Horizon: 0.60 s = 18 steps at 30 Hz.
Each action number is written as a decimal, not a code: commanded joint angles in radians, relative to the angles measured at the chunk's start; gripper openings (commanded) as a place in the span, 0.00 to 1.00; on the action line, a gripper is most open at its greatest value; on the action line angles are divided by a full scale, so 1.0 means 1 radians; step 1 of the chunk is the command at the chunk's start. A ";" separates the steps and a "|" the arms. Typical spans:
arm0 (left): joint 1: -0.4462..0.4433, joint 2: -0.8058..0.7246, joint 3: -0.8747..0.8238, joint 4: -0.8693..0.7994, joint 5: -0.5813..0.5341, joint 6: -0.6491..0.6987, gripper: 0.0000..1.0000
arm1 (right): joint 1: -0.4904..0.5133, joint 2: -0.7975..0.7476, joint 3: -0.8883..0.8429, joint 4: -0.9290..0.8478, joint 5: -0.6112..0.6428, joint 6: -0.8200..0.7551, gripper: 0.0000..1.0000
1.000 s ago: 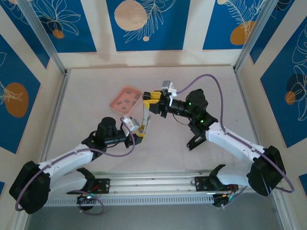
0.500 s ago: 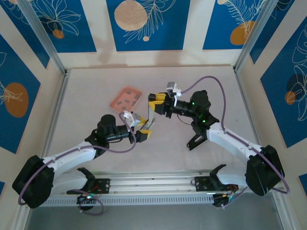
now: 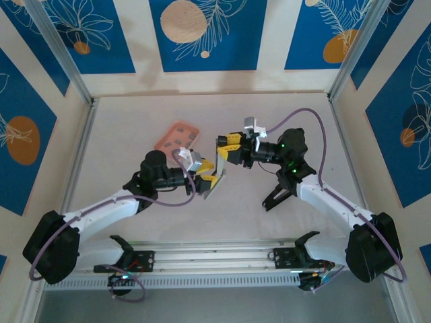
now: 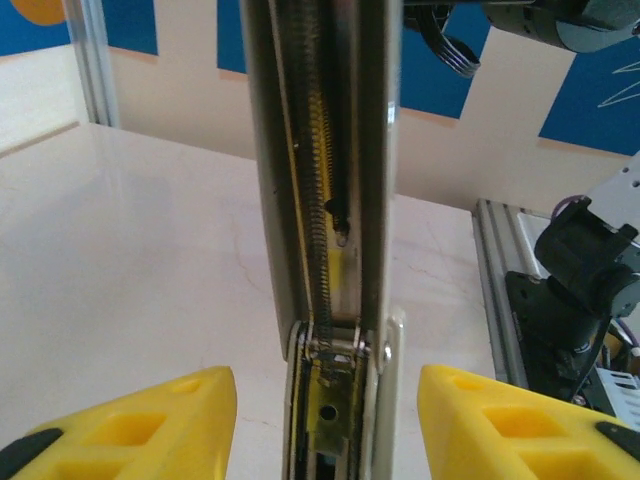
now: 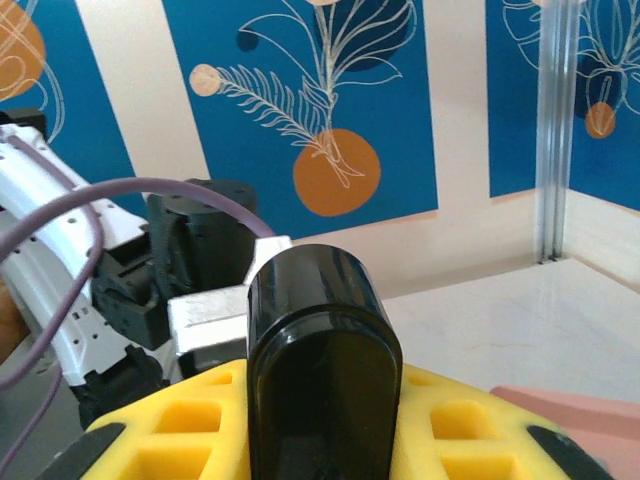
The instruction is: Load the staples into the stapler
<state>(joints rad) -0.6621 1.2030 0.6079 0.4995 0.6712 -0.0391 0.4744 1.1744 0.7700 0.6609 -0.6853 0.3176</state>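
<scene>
- Top view: the right tool [image 3: 227,149] has shifted right and a touch nearer than a second ago, taking the stapler [image 3: 219,165] with it.
- The left tool [image 3: 209,180] has come right and farther in, now just at the stapler's near end.
- Both arms meet mid-surface, right of the tray [image 3: 161,145].
- The tray hasn't moved: salmon-pink, flat on the surface [image 3: 135,121], far-left of the tools.
- The staples [image 3: 178,138] lie inside it, several dark strips, none picked.
- Meaning, as a guess: the stapler is being presented open and re-gripped, and loading hasn't started.
- Left wrist view: the left tool [image 4: 325,390] has its yellow fingers [image 4: 150,425] apart.
- The stapler's [image 4: 320,180] silver bar stands between them with a gap on each side, so nothing is clamped.
- The open channel faces the camera and the spring [image 4: 318,230] runs along it.
- No staple strip is visible in the channel, so it looks empty.
- The hinge end sits low between the fingers.
- Right wrist view: the right tool [image 5: 325,410] is clamped on the stapler's [image 5: 322,330] black top arm, yellow pads tight on both sides.
- A corner of the tray [image 5: 565,408] shows at lower right; its contents can't be told from here.
</scene>
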 commanded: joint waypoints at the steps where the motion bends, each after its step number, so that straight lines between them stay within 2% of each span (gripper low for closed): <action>1: -0.008 0.018 0.050 -0.035 0.071 0.035 0.48 | -0.001 -0.028 -0.009 0.093 -0.035 0.038 0.00; 14: -0.011 0.036 0.053 0.000 0.091 0.021 0.39 | 0.007 0.000 0.010 0.117 -0.071 0.055 0.00; 16: -0.010 0.039 0.052 0.011 0.088 0.013 0.39 | 0.010 0.005 0.012 0.124 -0.074 0.056 0.00; 18: -0.011 0.042 0.050 0.024 0.082 0.006 0.44 | 0.013 0.008 0.014 0.132 -0.075 0.060 0.00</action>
<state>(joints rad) -0.6628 1.2354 0.6369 0.4866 0.7364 -0.0257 0.4782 1.1851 0.7700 0.7166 -0.7414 0.3511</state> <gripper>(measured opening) 0.431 0.277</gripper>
